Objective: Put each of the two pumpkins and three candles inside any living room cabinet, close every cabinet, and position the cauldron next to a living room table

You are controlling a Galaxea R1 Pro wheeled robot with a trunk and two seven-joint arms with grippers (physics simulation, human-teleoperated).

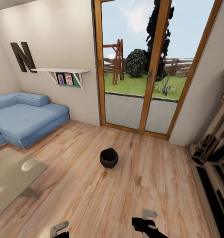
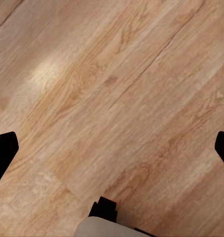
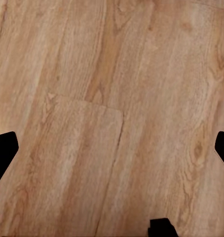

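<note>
The small round black cauldron [image 1: 109, 158] stands upright on the wooden floor in the middle of the room, its wide mouth showing. To its left lies the low table [image 1: 13, 178] with a glossy grey top, a good stretch of floor apart from the pot. My left gripper [image 1: 60, 228] and right gripper [image 1: 146, 219] hang low at the near edge, well short of the cauldron. In the wrist views the left gripper [image 2: 112, 148] and right gripper [image 3: 112, 148] are open over bare floorboards, holding nothing. The pumpkins, candles and cabinet are out of view.
A blue sofa [image 1: 24, 119] fills the left corner behind the table. A wood-framed glass door [image 1: 144, 72] faces me in the far wall. A stepped beige and dark unit [image 1: 214, 155] lines the right wall. A white wall shelf [image 1: 60, 71] hangs above the sofa.
</note>
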